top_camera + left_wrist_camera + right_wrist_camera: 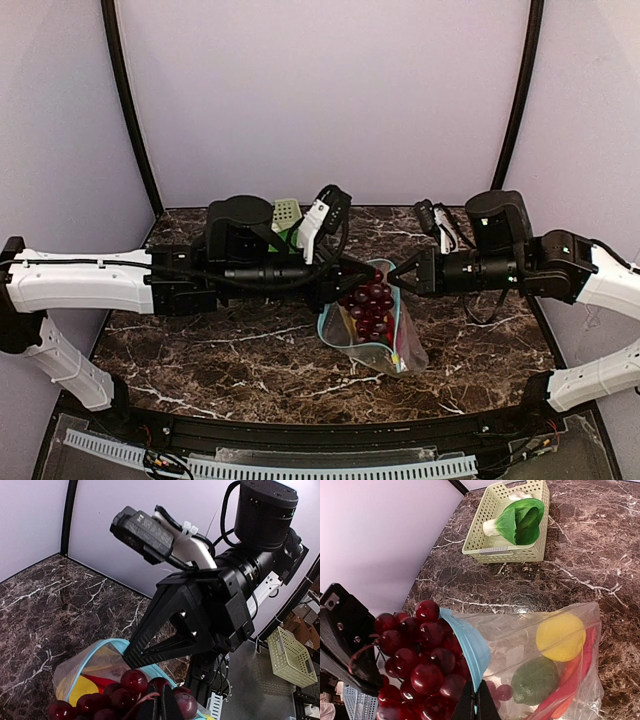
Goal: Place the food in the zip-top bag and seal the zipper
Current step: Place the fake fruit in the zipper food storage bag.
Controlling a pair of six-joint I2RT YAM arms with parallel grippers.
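The clear zip-top bag [385, 345] lies mid-table with its mouth lifted. My right gripper [476, 702] is shut on the zipper [470, 645], the light blue strip, holding the mouth open; it also shows in the top view [398, 278]. My left gripper [160, 705] is shut on the stem of the dark purple grapes [415, 655] and holds the bunch at the bag's mouth [368, 300]. Inside the bag lie the lemon [560, 636], the dark green piece [535, 680] and the red chillies [577, 677]. The slider tab is visible.
The pale green basket [507, 550] stands at the back of the table, behind my left arm [287, 213]. It holds the bok choy [520, 522] and the white garlic [519, 495]. Both arms meet over the table's middle.
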